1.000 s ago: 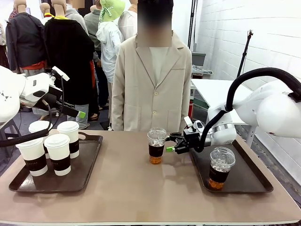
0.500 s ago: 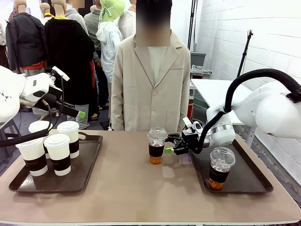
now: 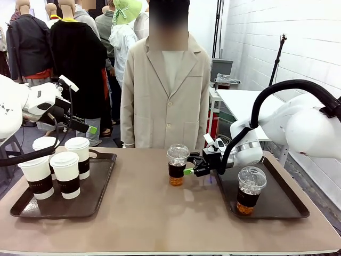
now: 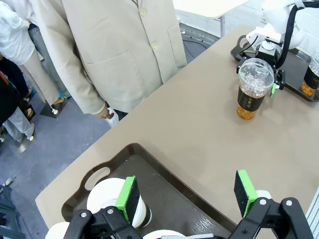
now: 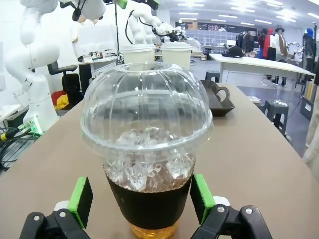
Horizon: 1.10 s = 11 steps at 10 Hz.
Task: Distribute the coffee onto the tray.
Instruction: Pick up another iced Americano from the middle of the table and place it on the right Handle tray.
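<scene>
A clear domed cup [image 3: 177,165] with ice and amber liquid is seen on the smooth worktop [image 3: 160,213], between the spread jaws of the right gripper [image 3: 189,169]. The left gripper [image 3: 94,129] is raised, jaws apart, above white lidded cups [image 3: 68,174] on a dark tray [image 3: 101,186].

A white painted block wall [image 3: 277,32] is seen at 2 o'clock in the front view. A white side table [image 3: 240,101] is placed against it at 3 o'clock, and a black stand [image 3: 277,58] is set beside that table. The work table [image 3: 160,213], with a beige top, is located at 6 o'clock. A grey-blue floor [image 4: 45,149] is shown at 9 o'clock in the left wrist view. In the right wrist view, ceiling light panels [image 5: 239,7] are mounted at 12 o'clock, a long white table [image 5: 259,64] is positioned at 2 o'clock, and a black office chair [image 5: 62,69] is placed at 10 o'clock.
</scene>
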Available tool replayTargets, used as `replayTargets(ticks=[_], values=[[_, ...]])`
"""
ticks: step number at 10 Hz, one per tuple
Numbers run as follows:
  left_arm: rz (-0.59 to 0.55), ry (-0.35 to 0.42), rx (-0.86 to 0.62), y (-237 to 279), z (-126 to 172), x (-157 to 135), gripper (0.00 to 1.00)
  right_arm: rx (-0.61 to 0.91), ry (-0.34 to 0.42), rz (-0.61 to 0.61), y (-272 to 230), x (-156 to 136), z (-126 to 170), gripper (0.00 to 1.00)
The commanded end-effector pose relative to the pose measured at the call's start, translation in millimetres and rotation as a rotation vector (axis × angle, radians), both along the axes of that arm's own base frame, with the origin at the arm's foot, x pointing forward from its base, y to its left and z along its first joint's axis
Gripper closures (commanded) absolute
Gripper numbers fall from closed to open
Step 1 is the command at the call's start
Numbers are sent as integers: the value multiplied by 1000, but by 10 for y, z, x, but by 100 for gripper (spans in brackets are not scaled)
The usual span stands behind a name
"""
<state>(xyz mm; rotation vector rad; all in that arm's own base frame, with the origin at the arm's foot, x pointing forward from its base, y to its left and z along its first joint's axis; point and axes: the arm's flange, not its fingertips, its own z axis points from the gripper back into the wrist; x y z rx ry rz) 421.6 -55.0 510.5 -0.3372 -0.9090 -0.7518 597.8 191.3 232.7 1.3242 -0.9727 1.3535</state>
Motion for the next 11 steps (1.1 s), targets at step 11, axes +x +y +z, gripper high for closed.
replayTargets(ticks=[11], values=[[-1,4,-4,8,-14,1,0,7,62,38,286,105,-73,20]])
